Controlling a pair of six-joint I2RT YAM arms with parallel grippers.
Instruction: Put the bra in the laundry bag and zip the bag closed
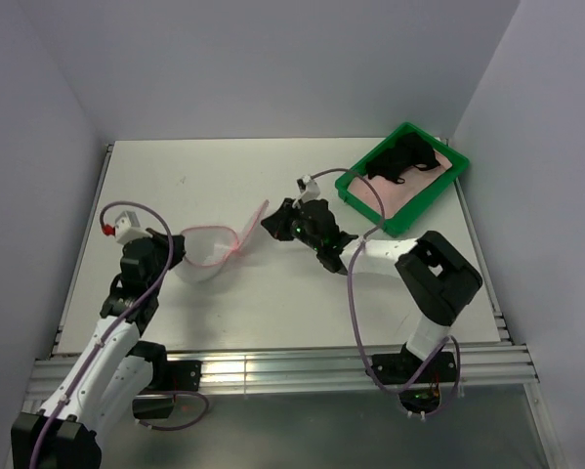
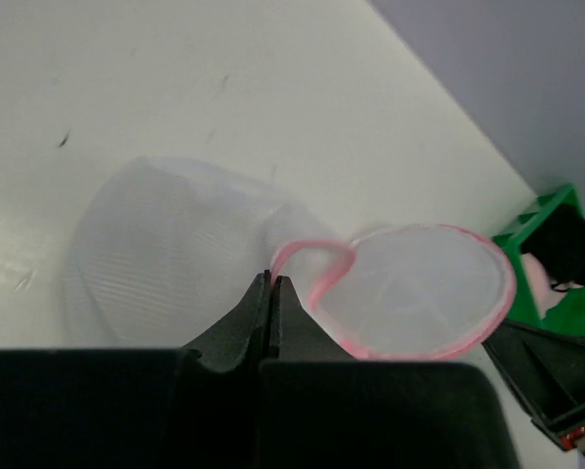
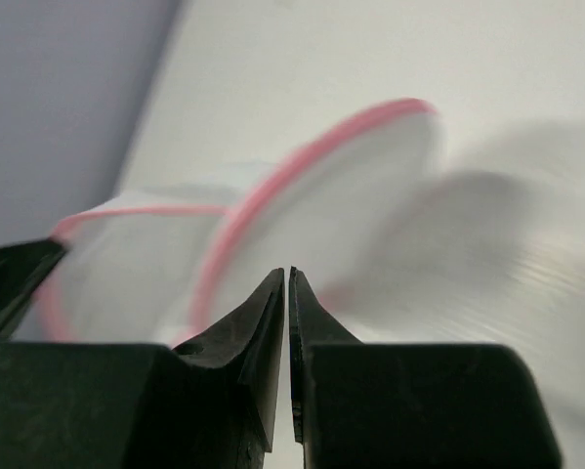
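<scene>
The laundry bag (image 1: 209, 252), a white mesh pouch with a pink zip rim, lies open left of the table's middle. Its round flap (image 2: 419, 288) stands up. My left gripper (image 1: 178, 246) is shut on the pink rim at the pouch's near side, as the left wrist view (image 2: 272, 278) shows. My right gripper (image 1: 272, 223) is shut, its tips (image 3: 287, 274) just right of the flap, holding nothing. The black bra (image 1: 397, 156) lies in the green tray (image 1: 370, 200) at the back right, away from both grippers.
The tray holds a pink cloth (image 1: 409, 191) under the bra. Grey walls close the table on the left, back and right. The right arm's cable (image 1: 355, 283) loops over the table in front of the tray.
</scene>
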